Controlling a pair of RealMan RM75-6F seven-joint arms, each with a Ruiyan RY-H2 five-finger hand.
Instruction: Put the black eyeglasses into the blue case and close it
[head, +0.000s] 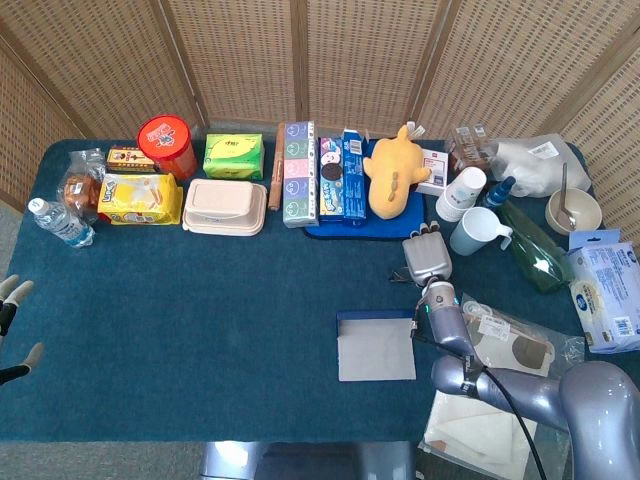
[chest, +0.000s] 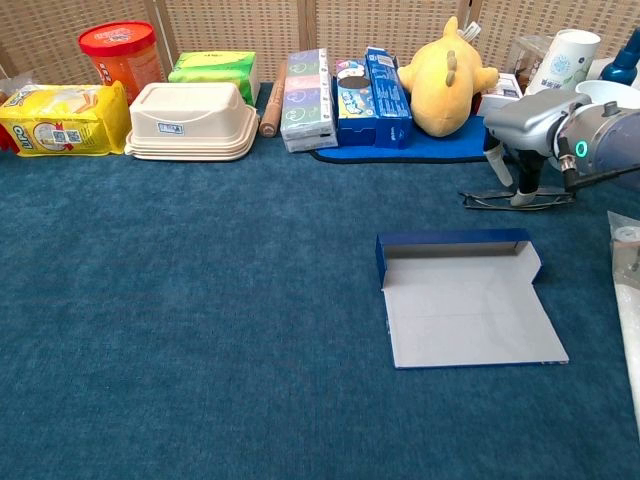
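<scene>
The black eyeglasses (chest: 515, 199) lie folded, low over the blue cloth behind the case; only a dark end of them (head: 396, 279) shows in the head view. My right hand (chest: 527, 122) (head: 427, 261) hangs over them, fingers (chest: 523, 185) pointing down and pinching the frame. The blue case (chest: 464, 300) (head: 376, 346) lies open and flat in front of that hand, its grey inside up and nothing in it. My left hand (head: 10, 331) sits at the table's far left edge, fingers apart, holding nothing.
Along the back stand a red canister (chest: 120, 52), a yellow snack pack (chest: 58, 120), a beige lunch box (chest: 192, 121), tissue boxes (chest: 306, 98) and a yellow plush (chest: 445, 80) on a blue tray. Cups (head: 472, 232) and plastic bags (head: 510, 345) crowd the right side.
</scene>
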